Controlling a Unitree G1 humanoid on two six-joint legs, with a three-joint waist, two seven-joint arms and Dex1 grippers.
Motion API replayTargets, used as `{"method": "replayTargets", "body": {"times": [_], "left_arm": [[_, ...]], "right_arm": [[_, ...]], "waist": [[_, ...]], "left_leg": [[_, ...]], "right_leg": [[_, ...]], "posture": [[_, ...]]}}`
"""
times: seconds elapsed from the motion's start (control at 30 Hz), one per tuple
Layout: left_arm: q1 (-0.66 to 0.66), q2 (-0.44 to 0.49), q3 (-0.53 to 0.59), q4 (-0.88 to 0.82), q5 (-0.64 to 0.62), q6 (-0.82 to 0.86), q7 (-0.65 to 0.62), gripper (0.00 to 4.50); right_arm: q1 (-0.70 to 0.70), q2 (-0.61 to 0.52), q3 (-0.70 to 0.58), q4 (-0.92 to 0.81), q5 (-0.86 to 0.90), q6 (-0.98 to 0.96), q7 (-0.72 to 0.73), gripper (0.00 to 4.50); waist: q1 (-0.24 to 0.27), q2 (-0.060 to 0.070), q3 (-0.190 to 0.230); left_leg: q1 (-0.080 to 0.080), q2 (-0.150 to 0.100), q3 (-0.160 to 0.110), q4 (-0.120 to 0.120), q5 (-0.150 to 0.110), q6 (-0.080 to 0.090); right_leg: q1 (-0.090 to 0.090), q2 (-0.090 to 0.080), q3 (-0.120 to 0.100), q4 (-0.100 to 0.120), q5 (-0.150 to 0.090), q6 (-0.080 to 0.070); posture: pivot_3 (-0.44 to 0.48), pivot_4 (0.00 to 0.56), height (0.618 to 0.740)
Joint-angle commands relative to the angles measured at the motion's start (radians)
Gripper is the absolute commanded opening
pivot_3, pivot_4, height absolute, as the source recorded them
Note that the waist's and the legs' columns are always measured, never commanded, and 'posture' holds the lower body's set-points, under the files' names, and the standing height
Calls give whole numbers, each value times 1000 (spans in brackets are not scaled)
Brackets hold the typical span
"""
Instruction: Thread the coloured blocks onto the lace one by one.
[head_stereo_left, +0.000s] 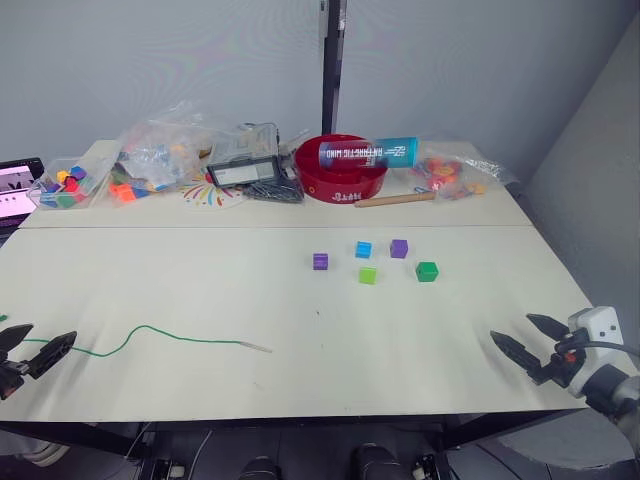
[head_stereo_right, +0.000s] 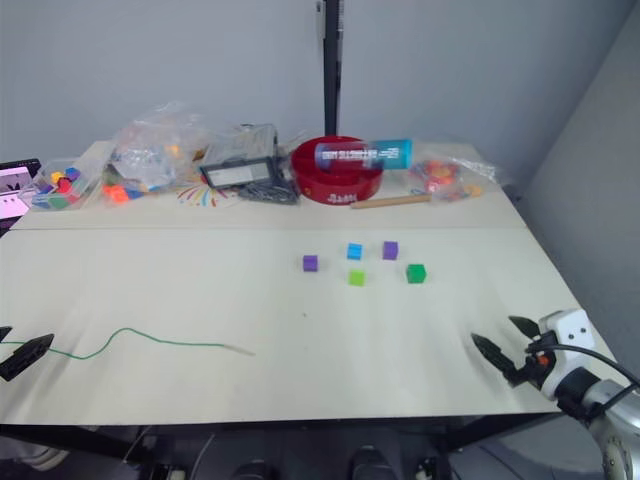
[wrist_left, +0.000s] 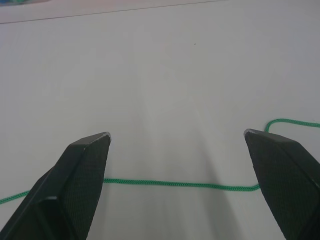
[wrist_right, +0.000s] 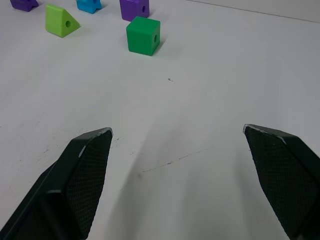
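our left gripper (wrist_left: 177, 142) is wide open, empty, well above the lace (wrist_left: 180, 184) — we'd have to lower before closing on it; right gripper (wrist_right: 177, 135) open, empty, short of the dark green block (wrist_right: 143, 35).

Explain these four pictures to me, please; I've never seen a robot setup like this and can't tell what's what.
A two-armed humanoid robot stands at a pale table. The two wide pictures come from its head camera, looking down. The two close-ups come from wrist cameras, each looking along one end effector's two black fingers. The left end effector is open over a thin green cord lace, holding nothing. The right end effector is also open and empty. Mid-table lie five small plastic blocks: two purple, one blue, one light green, one dark green. Bags of toys and a red bowl sit along the far edge.
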Motion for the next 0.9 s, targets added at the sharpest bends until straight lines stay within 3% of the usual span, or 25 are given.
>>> {"method": "replayTargets", "body": {"times": [0.03, 0.1, 0.2, 0.4, 0.53, 0.67, 0.9], "left_arm": [[-11, 26, 5, -24, -10, -10, -9, 4500], [-18, 19, -11, -85, -36, 33, -22, 4500], [-86, -9, -128, -392, -124, 176, 16, 4500], [-118, -18, -172, -519, -163, 275, 37, 4500], [-222, 21, -390, -554, -159, 302, -140, 4500], [-257, 46, -578, -550, -85, 211, -320, 4500], [-324, 18, -691, -445, -13, 100, -426, 4500]], "right_arm": [[-12, 3, -22, -7, 5, -26, -3, 4440], [-35, 5, -8, -12, 17, -20, 5, 4440], [-114, -7, 60, -41, 57, 16, 75, 4440], [-150, -13, 95, -70, 81, 52, 108, 4440], [-223, -44, 202, -119, 108, 107, 205, 4440], [-288, -69, 300, -152, 116, 157, 264, 4440], [-341, -71, 386, -204, 117, 205, 286, 4440]], "waist": [[0, 0, 0], [0, 0, 0], [7, -1, 0], [-4, 0, 0], [0, 1, 0], [-1, 1, 0], [3, 1, 0]], "left_leg": [[0, 0, 0, 0, 0, 0], [0, 0, 0, 0, 0, 0], [0, 0, -1, 0, 0, 0], [1, 0, 0, 0, -5, 8], [0, 0, -1, 0, -6, 11], [1, 0, 0, 0, -6, 10], [-1, 0, -1, 0, -6, 10]], "right_leg": [[0, 0, 0, 0, 0, 0], [0, 0, 0, 0, 0, 0], [1, 0, 0, 0, 0, 0], [0, 0, 0, 1, -2, 0], [0, 0, 0, 2, -2, -1], [1, 1, 0, 1, -2, -1], [0, 1, 0, 0, -3, -1]], "posture": [[0, 150, 731], [0, 150, 731], [0, 150, 731], [0, 150, 731], [0, 150, 731], [0, 150, 731], [0, 150, 731]]}}
